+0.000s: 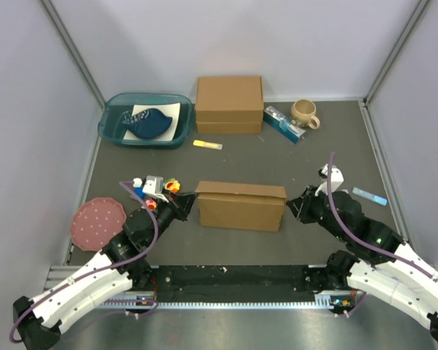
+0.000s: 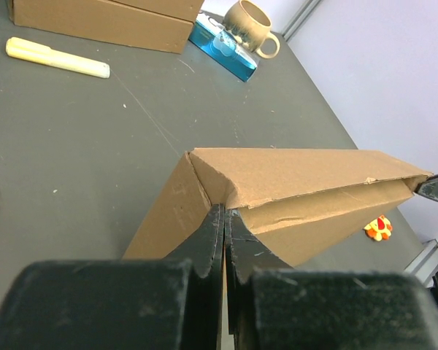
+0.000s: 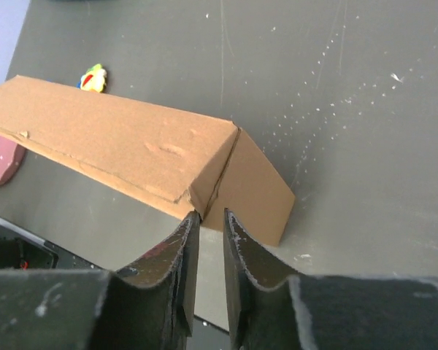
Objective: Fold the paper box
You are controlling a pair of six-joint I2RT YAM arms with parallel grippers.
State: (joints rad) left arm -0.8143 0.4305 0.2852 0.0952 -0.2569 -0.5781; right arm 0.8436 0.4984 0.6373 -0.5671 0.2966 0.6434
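Observation:
The paper box (image 1: pixel 241 206) stands folded into a closed shallow brown shape at the table's middle. My left gripper (image 1: pixel 186 205) is at its left end. In the left wrist view the fingers (image 2: pixel 208 240) are pressed together at the box's near corner (image 2: pixel 277 182), with a thin edge of cardboard between them. My right gripper (image 1: pixel 293 206) is at the box's right end. In the right wrist view its jaws (image 3: pixel 212 216) stand slightly apart with bare table showing in the gap, and one tip touches the corner of the box (image 3: pixel 131 146).
A thicker cardboard box (image 1: pixel 229 104) stands at the back, a teal tray (image 1: pixel 111 130) to its left, a blue packet (image 1: pixel 283 122) and a mug (image 1: pixel 304 113) to its right. A yellow marker (image 1: pixel 207 145), small toys (image 1: pixel 157 188), a pink disc (image 1: pixel 98 222) and a blue strip (image 1: pixel 369 195) lie around.

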